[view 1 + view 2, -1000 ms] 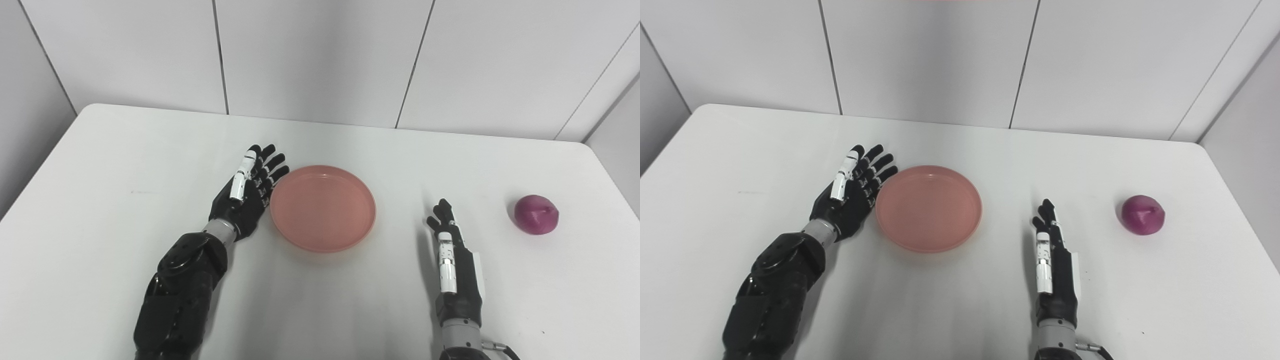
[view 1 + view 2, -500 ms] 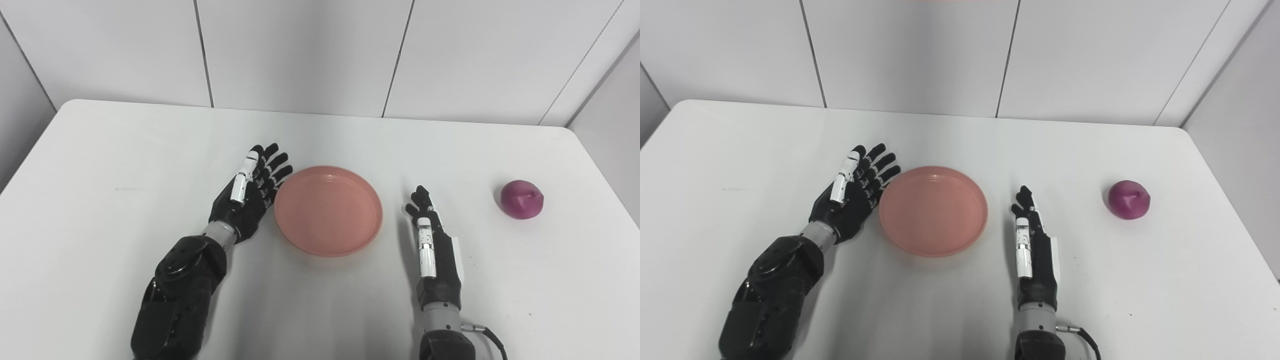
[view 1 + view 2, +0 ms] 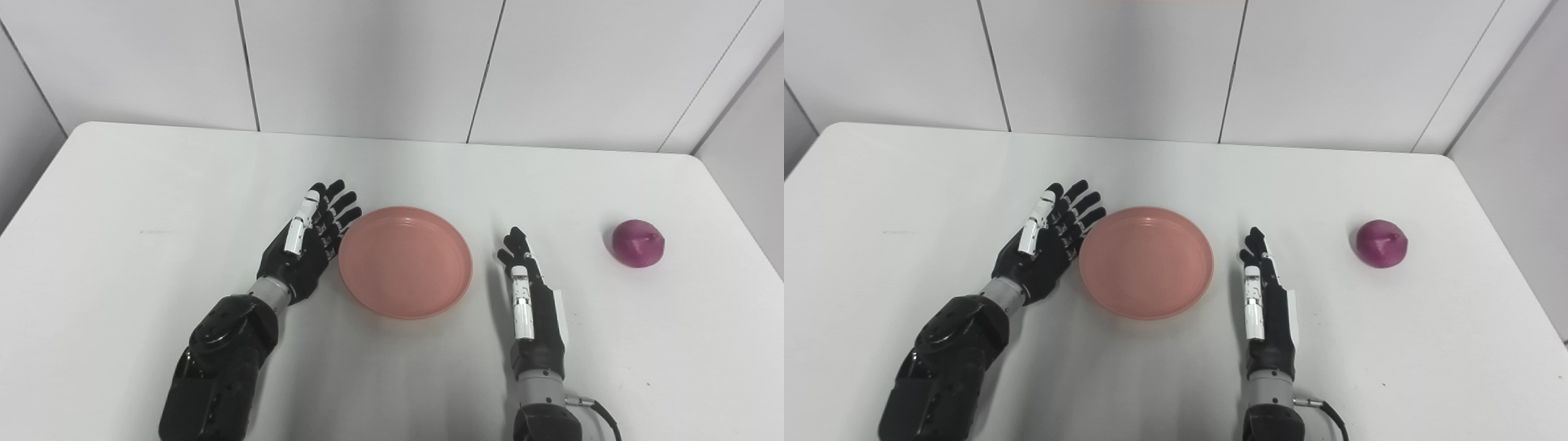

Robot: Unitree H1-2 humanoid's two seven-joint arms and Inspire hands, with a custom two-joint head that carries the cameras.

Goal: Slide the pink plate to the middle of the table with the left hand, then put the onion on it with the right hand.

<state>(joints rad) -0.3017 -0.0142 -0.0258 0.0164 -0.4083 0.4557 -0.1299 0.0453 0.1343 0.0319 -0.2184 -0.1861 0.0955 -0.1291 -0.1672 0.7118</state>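
Nudged slightly rightward, one pink plate [image 3: 405, 262] touches open left hand [image 3: 304, 250]; open right hand [image 3: 531, 300], one onion [image 3: 638, 243].

No readable text

No words, labels, brand marks, numbers or signs can be read on anything in either view.

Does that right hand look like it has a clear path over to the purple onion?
Probably yes. The right hand is open and holds nothing, and only bare table lies between it and the onion. The pink plate sits on its other side.
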